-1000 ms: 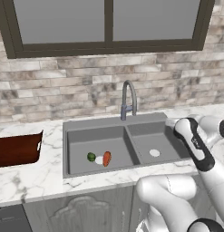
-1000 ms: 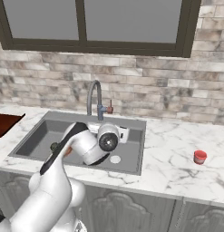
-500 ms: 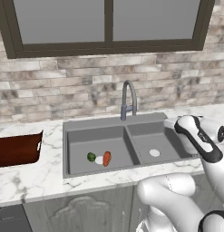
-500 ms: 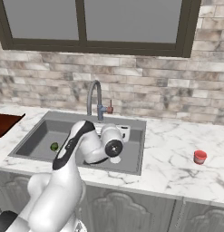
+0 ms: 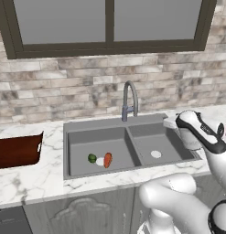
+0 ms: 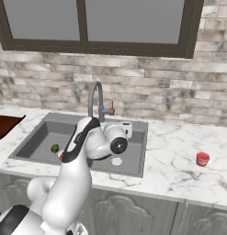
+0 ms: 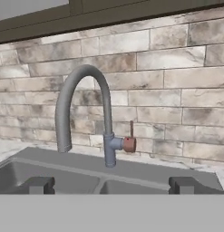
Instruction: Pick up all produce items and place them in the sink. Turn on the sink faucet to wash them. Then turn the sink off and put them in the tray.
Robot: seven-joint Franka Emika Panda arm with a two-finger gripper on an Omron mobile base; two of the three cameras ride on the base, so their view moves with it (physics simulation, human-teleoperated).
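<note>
The produce items lie in the left basin of the sink (image 5: pixel 78 137). They are a round dark-green fruit (image 5: pixel 92 158) (image 6: pixel 55 148) and a tapered orange-red vegetable (image 5: pixel 108 160) beside the pale drain. The sink faucet (image 7: pixel 84 108) (image 5: pixel 129 98) (image 6: pixel 95 98) stands behind the divider, and no water shows at its spout. Its small reddish handle (image 7: pixel 130 142) sticks out at the side. My gripper (image 7: pixel 112 186) (image 6: pixel 126 128) hovers over the right basin, faces the faucet and is open with nothing in it. The tray (image 5: pixel 18 150) (image 6: pixel 4 125) sits on the counter to the left.
A small red cup (image 6: pixel 202 159) stands on the marble counter (image 6: pixel 179 156) right of the sink. A brick wall and a dark-framed window rise behind the faucet. My own white arm crosses the front of the sink in the right base view and hides part of the left basin.
My hand has risen a little over the right basin and swung toward the faucet. The produce has not moved, and the jaws have stayed open.
</note>
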